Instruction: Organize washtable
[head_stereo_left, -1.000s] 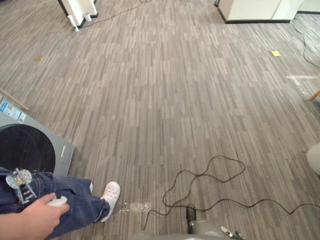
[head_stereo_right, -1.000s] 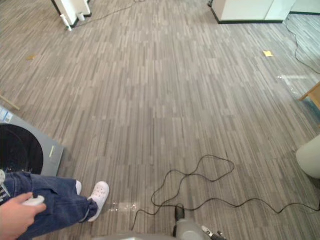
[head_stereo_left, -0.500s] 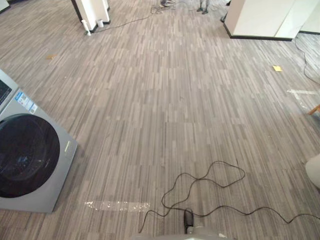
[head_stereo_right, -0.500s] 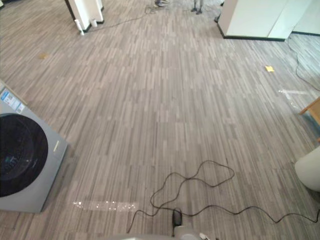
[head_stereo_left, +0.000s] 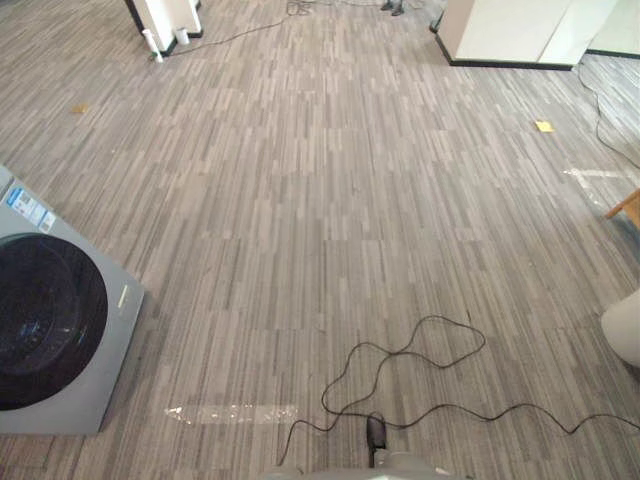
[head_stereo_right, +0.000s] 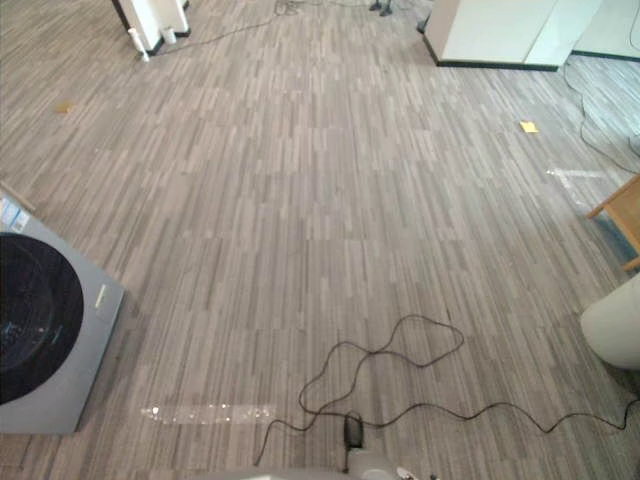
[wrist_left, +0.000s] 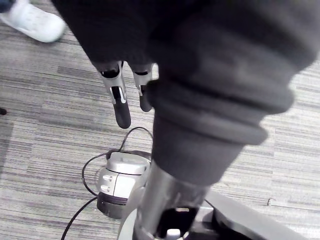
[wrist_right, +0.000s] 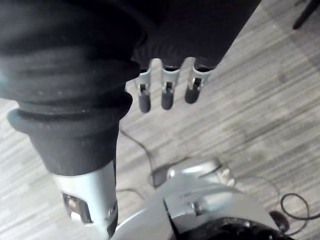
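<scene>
Fingers of the left hand (wrist_left: 119, 97) are seen hanging straight down over the floor (wrist_left: 45, 130). They are loose and a little apart, and nothing is held in them. A person's white shoe (wrist_left: 31, 22) is seen on the floor past this hand. The right hand (wrist_right: 167, 92) is also hung over the floor, with its dark-tipped fingers straight and side by side, and nothing is held there either. Where the washtable is cannot be told.

A wide floor of grey wood strips is seen from the head. A grey washing machine (head_stereo_left: 75, 330) is stood at the near left side of the floor. Its round dark door (head_stereo_left: 40, 320) is shut and is turned a little toward the middle of the floor. A shiny strip of clear tape (head_stereo_left: 235, 412) is stuck to the floor just beside the machine's near corner.

A white round thing (head_stereo_right: 612, 325) is cut off at the near right side, so what it is cannot be told. A light wooden leg (head_stereo_right: 620, 212) is seen a bit farther back on that side. A small yellow note (head_stereo_left: 544, 126) is laid on the floor beyond it, well apart from everything else. A white cabinet (head_stereo_left: 520, 30) is stood at the far right corner, and a white stand (head_stereo_left: 165, 18) at the far left.
</scene>
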